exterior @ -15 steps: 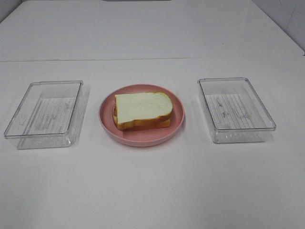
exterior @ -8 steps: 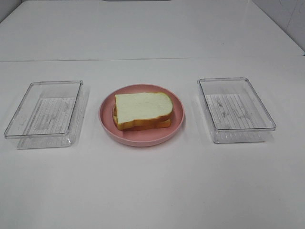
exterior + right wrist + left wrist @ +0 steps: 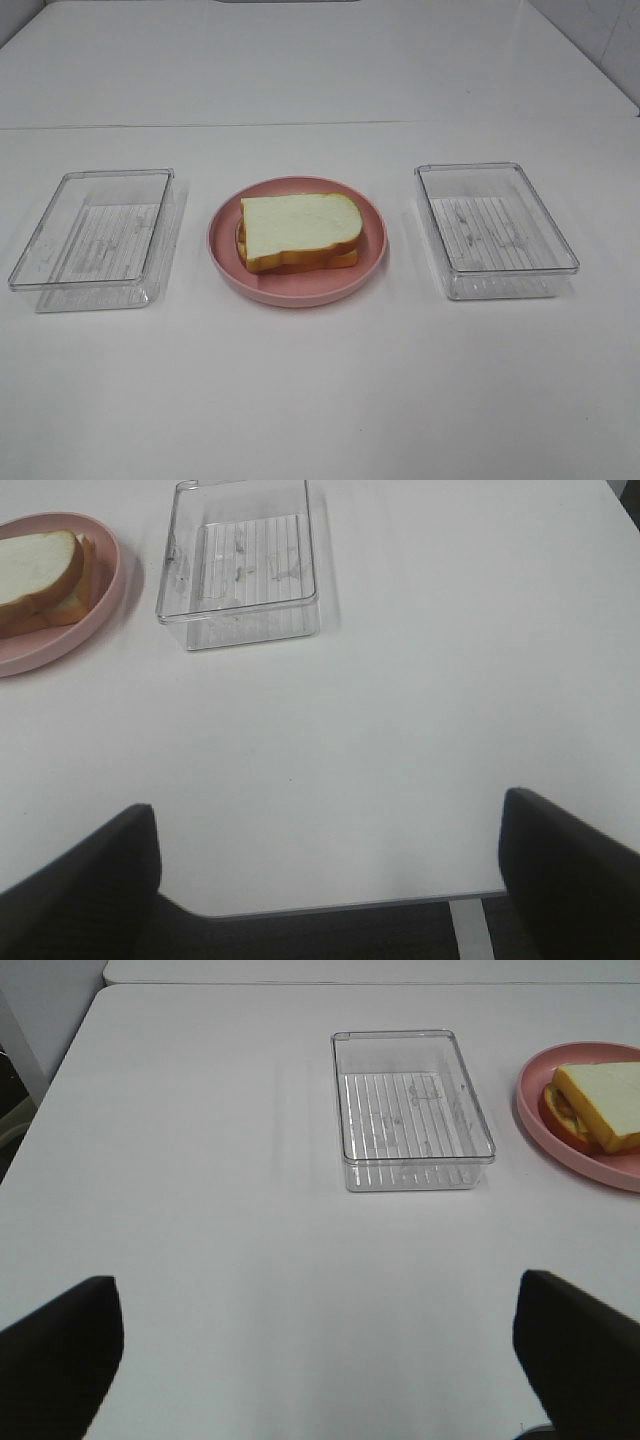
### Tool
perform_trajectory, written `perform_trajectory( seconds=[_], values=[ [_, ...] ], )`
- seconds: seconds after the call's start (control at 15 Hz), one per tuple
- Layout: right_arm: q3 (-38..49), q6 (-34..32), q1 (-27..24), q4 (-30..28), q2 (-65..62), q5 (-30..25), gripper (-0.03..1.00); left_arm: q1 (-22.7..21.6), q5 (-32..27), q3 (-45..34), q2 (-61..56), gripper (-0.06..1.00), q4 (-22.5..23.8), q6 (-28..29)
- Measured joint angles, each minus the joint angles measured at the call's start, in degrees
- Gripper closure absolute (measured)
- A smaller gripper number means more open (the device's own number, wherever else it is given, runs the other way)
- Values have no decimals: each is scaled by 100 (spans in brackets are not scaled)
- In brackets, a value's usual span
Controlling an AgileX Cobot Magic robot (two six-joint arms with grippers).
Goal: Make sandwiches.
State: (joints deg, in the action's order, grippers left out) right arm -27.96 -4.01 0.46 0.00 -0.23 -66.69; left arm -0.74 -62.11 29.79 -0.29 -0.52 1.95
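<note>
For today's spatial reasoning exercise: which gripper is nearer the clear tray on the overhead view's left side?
Left. The left gripper, open, faces that left tray directly; the right gripper, also open, sits beyond the pink plate, facing the other tray.

A stacked sandwich of white bread slices with golden-brown crust (image 3: 298, 231) lies flat on the round pink plate (image 3: 371, 262), slightly toward the plate's left side, its top slice plain white, orange-yellow filling edges peeking beneath.
</note>
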Motion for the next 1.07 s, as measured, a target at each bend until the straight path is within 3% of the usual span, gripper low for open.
perform_trajectory(
  seconds=[0.13,1.07],
  values=[
    [189,-109,0,-132,0,258,8,0,0,0,0,-4,0,0],
    [195,-120,0,-183,0,258,8,0,0,0,0,-4,0,0]
  ],
)
